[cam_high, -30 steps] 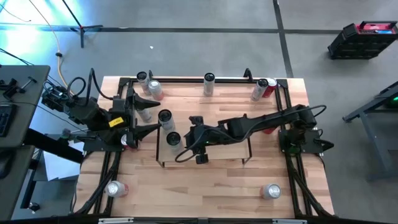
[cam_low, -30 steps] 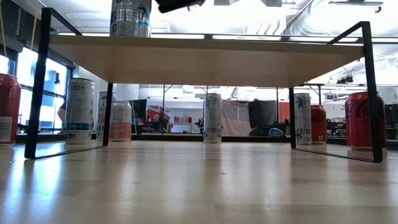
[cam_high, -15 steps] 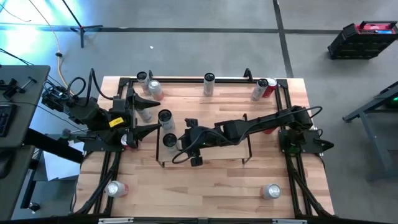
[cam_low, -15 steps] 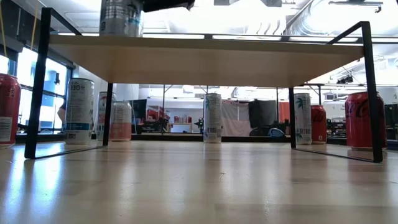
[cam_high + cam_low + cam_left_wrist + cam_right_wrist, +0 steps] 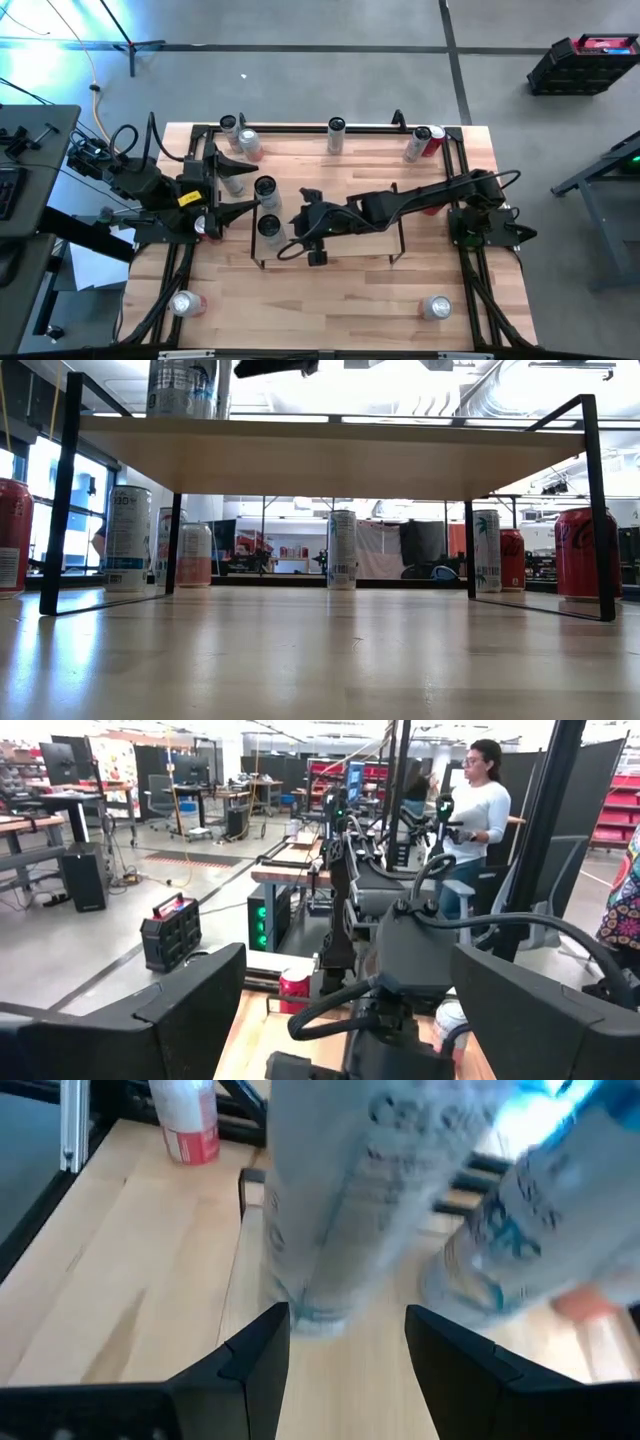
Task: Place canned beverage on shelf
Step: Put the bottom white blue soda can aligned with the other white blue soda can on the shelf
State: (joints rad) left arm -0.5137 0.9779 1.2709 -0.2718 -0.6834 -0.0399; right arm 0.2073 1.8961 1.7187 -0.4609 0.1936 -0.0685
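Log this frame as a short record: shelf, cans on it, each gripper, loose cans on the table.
shelf: low light-wood board on black wire end frames, mid-table
cans on shelf: two silver cans, upright at its left end; near can, far can
right gripper: over the shelf's left end, fingers astride the near can; grip or release unclear
left gripper: open, at the table's left side, beside the far can, holding nothing
loose cans: several along the far edge; two standing near the front corners
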